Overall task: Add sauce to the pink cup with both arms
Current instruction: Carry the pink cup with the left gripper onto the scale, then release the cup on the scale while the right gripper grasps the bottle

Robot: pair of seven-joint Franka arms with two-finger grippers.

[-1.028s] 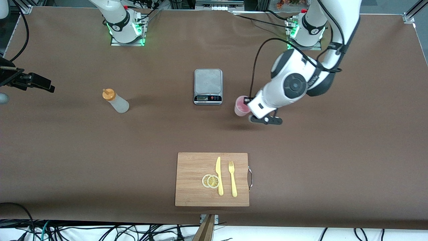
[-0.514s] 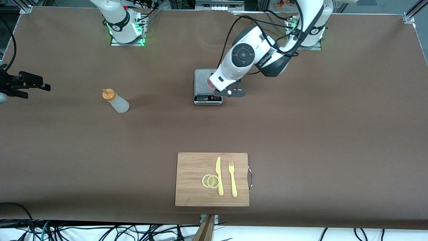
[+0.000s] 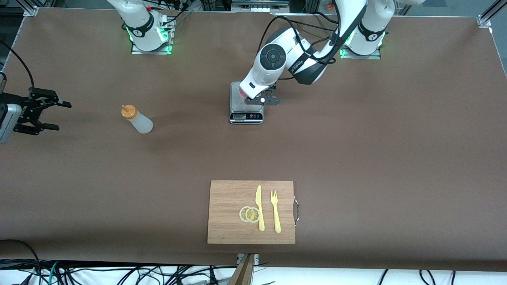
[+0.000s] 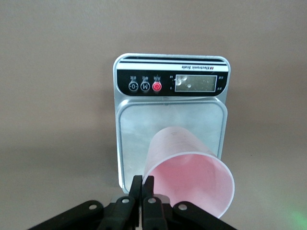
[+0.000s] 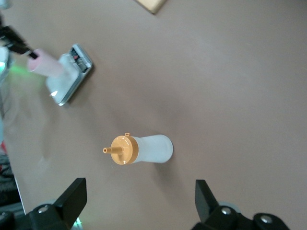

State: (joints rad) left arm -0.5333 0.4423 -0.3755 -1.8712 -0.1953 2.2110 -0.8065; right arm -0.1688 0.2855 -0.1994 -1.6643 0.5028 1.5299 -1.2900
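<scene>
The pink cup (image 4: 189, 175) hangs tilted over the plate of the grey scale (image 4: 171, 120). My left gripper (image 4: 143, 184) is shut on the cup's rim, one finger inside and one outside. In the front view the left gripper (image 3: 249, 96) and the cup (image 3: 242, 91) are over the scale (image 3: 246, 102). The sauce bottle (image 3: 136, 120), whitish with an orange nozzle cap, stands on the table toward the right arm's end. My right gripper (image 3: 55, 115) is open and empty, higher than the bottle and apart from it. In the right wrist view the bottle (image 5: 139, 149) lies ahead of the open right gripper (image 5: 139, 196).
A wooden cutting board (image 3: 225, 198) lies near the front edge with a yellow knife (image 3: 259, 208), a yellow fork (image 3: 275, 211) and lemon slices (image 3: 249, 214). The right wrist view also shows the scale (image 5: 69, 76) and the cup (image 5: 45, 63).
My left arm has carried the cup from the table beside the scale to over its plate. My right gripper has swung round to face the bottle.
</scene>
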